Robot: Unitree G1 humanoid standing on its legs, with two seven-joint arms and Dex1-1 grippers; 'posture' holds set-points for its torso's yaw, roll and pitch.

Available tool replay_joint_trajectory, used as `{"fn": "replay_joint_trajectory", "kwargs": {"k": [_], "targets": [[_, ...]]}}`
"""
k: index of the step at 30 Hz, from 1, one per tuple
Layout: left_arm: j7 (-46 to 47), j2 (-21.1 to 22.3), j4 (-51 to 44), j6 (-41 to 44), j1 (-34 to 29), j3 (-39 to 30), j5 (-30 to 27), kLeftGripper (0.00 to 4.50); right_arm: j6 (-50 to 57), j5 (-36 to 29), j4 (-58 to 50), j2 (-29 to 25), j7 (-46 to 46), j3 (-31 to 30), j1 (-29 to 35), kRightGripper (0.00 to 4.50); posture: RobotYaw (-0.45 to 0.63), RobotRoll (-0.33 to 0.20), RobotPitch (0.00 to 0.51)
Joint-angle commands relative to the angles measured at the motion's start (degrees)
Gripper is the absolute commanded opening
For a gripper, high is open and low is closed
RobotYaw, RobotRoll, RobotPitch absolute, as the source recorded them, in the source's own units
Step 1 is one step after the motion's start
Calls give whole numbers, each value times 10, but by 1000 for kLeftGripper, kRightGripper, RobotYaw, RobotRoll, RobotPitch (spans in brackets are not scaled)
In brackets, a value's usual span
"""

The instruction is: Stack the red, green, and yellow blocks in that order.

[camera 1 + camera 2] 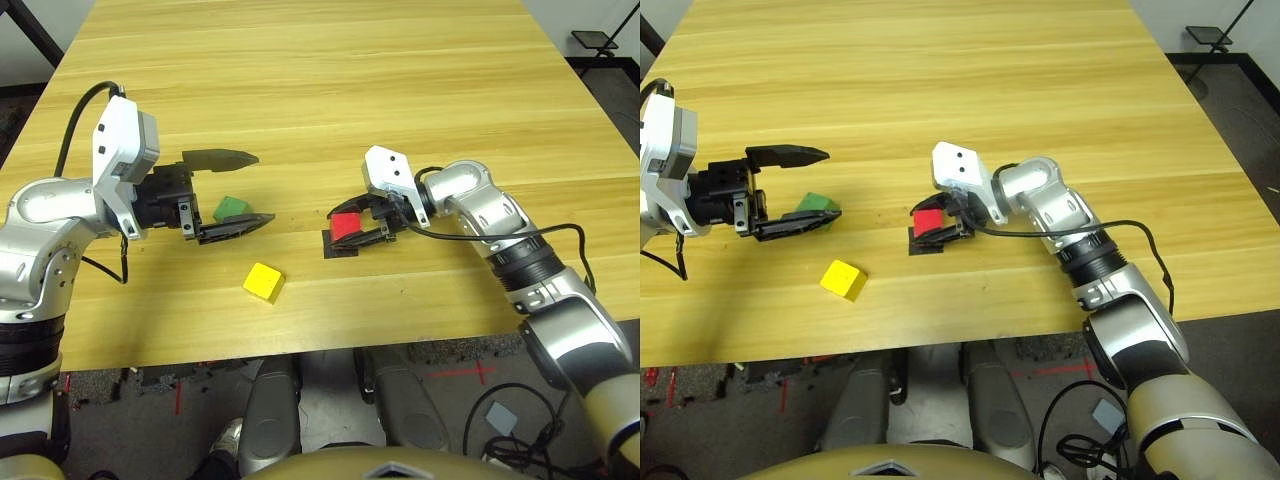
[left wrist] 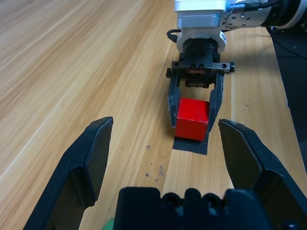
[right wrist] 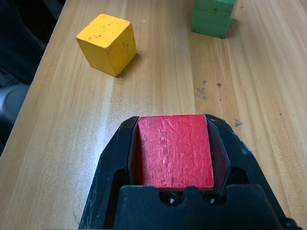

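Left eye view: left pincer apart, right pincer clamped on the red block

Left eye view shows, at the left, the left pincer (image 1: pixel 265 188) with its two black fingers wide apart and nothing clamped by them. The green block (image 1: pixel 230 208) is on the table (image 1: pixel 330 90), close by the left pincer's finger that is nearer to the robot's body, and this finger hides one part of it. If they touch, I cannot tell. The left wrist view gives just a small green corner, near the base of the left pincer.

Next to the right comes the yellow block (image 1: pixel 264 282). It sits on the table between the two pincers, but nearer to the robot's body than both. The right wrist view shows dark specks on its faces.

Further right, the red block (image 3: pixel 175 151) is clamped between the two fingers of the right pincer (image 1: pixel 332 230). The right wrist view makes clear that one finger presses on each side. The left wrist view shows the black patch (image 2: pixel 190 145) under the red block and the fingertips.
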State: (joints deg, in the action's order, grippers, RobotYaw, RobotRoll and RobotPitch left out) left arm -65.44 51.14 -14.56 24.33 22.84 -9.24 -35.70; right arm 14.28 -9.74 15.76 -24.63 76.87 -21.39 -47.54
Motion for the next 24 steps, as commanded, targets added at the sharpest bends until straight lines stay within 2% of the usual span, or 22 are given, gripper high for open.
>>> {"fn": "replay_joint_trajectory", "kwargs": {"k": [1,3,10,14,16,18,21,24], "targets": [[0,10,7,2,-1,-5,9,4500,-1,5,-7,1,3,-4,13,2065,183,-151,206],[2,10,16,1,2,-4,14,4500,2,3,-8,1,3,-4,19,2065,182,-149,209],[-13,14,48,-13,10,0,31,4500,-5,-11,1,-3,32,4,16,4453,161,-145,208],[-47,27,87,-32,35,6,44,4500,6,-48,0,-20,75,35,-12,4453,157,-144,204],[-98,54,118,-53,51,17,58,4500,28,-78,0,-65,126,56,-50,4453,142,-144,201],[-145,79,153,-83,65,31,79,4500,33,-110,-2,-124,154,47,-77,4453,120,-148,197],[-199,92,211,-135,90,51,106,4500,32,-147,-4,-199,156,18,-100,4453,94,-151,192],[-237,94,263,-181,116,73,136,4500,36,-161,0,-235,156,11,-114,4453,75,-150,188]]}}
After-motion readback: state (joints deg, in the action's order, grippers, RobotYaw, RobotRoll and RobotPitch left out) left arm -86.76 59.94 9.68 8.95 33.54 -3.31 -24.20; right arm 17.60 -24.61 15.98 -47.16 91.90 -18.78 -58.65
